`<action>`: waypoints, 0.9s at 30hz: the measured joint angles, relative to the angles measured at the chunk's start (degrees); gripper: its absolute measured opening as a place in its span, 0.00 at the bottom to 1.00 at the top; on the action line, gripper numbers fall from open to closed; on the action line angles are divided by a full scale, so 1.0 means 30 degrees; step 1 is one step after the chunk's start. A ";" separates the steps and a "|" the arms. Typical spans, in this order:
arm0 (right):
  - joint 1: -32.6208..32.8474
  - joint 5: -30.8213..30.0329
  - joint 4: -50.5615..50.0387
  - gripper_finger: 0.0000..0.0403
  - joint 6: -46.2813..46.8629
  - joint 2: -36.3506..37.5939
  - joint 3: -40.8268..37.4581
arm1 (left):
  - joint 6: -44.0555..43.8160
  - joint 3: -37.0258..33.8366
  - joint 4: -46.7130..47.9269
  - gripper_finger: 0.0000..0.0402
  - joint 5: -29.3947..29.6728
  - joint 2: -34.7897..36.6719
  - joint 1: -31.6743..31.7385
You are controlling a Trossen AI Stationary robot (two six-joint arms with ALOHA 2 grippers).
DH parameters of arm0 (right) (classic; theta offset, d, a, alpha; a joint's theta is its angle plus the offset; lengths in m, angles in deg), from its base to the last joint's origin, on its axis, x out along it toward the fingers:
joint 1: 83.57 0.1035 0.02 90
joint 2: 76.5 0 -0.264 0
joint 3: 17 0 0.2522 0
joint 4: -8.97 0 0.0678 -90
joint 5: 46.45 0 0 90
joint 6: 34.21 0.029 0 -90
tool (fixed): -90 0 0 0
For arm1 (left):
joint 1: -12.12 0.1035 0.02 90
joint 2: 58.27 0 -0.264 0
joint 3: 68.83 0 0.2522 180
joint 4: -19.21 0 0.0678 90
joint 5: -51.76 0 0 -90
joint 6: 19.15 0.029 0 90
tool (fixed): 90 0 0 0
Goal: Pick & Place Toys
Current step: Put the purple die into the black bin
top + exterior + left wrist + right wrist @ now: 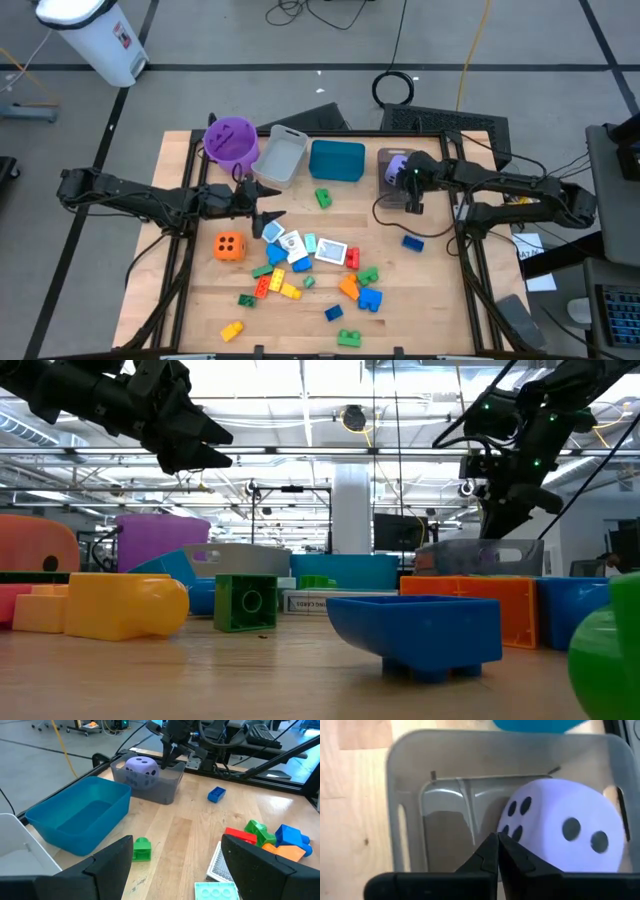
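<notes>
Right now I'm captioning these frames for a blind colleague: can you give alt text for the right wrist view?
The right gripper, fingers shut and holding nothing, hangs over a grey bin on the wooden table. A purple die with black pips lies inside the bin, beside the fingertips.

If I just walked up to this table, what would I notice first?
Probably the big purple die sitting in the grey bin at the table's far right, with the right gripper shut just above it. Then the orange die beside a colourful heap of bricks mid-table.
</notes>
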 joint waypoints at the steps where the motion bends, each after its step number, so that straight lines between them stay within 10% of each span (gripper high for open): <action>1: -0.0132 -0.0232 -0.0074 0.00 -0.0007 -0.0003 0.0000 | 0.0013 0.0000 0.0000 0.76 -0.0013 0.0000 0.0000; 27: -0.1410 -0.4476 0.1668 0.00 -0.1056 -0.1661 0.0007 | -0.0031 0.0000 0.0168 0.76 -0.0028 0.0000 -0.0007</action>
